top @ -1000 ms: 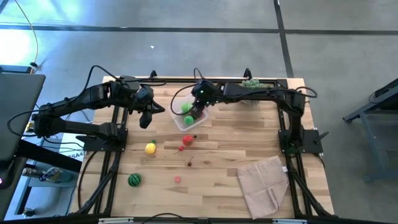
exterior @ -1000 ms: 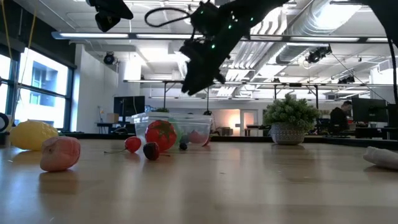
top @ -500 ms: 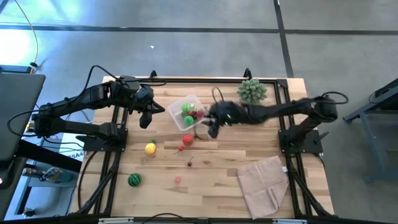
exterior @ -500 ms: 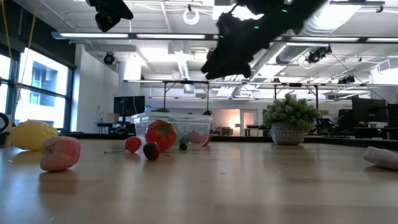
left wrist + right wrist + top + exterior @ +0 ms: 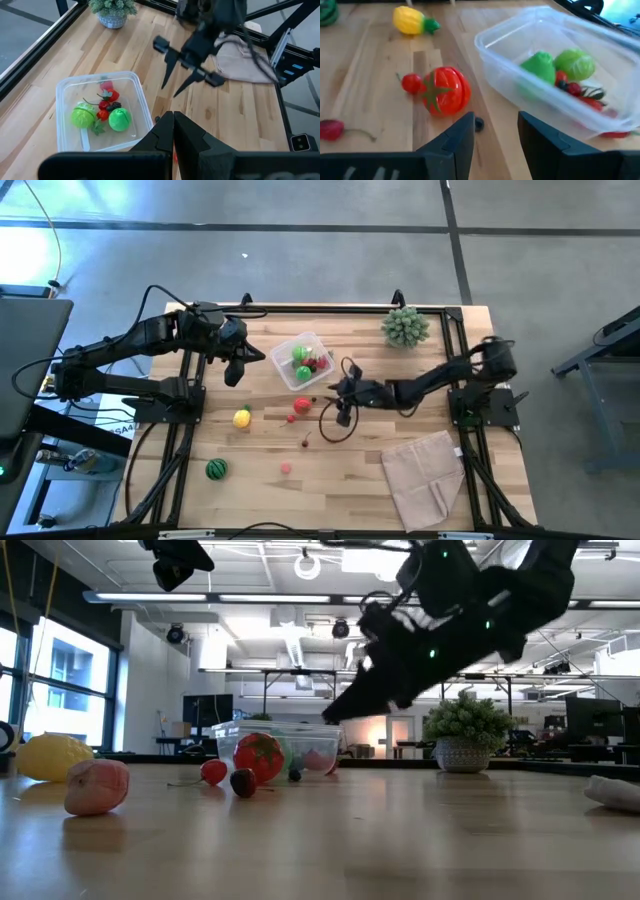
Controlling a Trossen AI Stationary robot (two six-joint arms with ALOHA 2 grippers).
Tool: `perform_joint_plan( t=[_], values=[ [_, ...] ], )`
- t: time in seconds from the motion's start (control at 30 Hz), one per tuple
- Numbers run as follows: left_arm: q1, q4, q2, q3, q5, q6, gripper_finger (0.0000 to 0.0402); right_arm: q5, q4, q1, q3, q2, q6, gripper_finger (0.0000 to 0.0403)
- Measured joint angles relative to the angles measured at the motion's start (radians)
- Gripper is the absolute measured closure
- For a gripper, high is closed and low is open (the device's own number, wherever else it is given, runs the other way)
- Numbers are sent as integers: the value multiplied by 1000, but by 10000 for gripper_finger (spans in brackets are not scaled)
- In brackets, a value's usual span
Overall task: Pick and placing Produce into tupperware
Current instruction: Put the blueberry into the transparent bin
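Landmark: tupperware (image 5: 303,360), clear tub sitting at the back-centre of the wooden table (image 5: 370,455).

In the tupperware: two green rounds (image 5: 119,120) side by side, plus small red berries (image 5: 107,96) and a dark one between and behind them. Right wrist view shows the same load (image 5: 575,64).

Right gripper (image 5: 340,393) hangs above the table just off the tupperware's front-right corner, fingers (image 5: 167,70) spread apart, nothing between them. Arm stretches in low from the right side of the table.

Left gripper (image 5: 237,370) hovers just to the left of the tupperware, above the table; fingers (image 5: 165,134) pressed together, holding nothing.

Produce still outside the tupperware:
- red tomato (image 5: 302,404) just in front of it, with a small red berry (image 5: 291,418) touching or nearly touching its left-front side
- tiny dark berry (image 5: 478,123) on the boards beside the tomato, on the tupperware side
- yellow pineapple (image 5: 242,418) in front and to the left
- red stemmed berry (image 5: 305,442) farther forward
- pinkish piece (image 5: 286,468) beyond that
- green striped melon (image 5: 216,470) well apart, front-left

Beige cloth (image 5: 425,476) lies well off front-right of the tupperware. Spiky potted plant (image 5: 404,327) stands to its right at the table's back edge.
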Motion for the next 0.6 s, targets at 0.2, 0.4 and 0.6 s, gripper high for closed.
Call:
perform_joint_plan(
  t=[0.2,0.4,0.6],
  values=[
    [0,0,0,0,0,0,401,21,167,21,0,138,31,261],
    [0,0,0,0,0,0,401,-58,96,6,51,156,34,261],
    [0,0,0,0,0,0,401,-56,-4,-11,98,156,38,261]
  ],
)
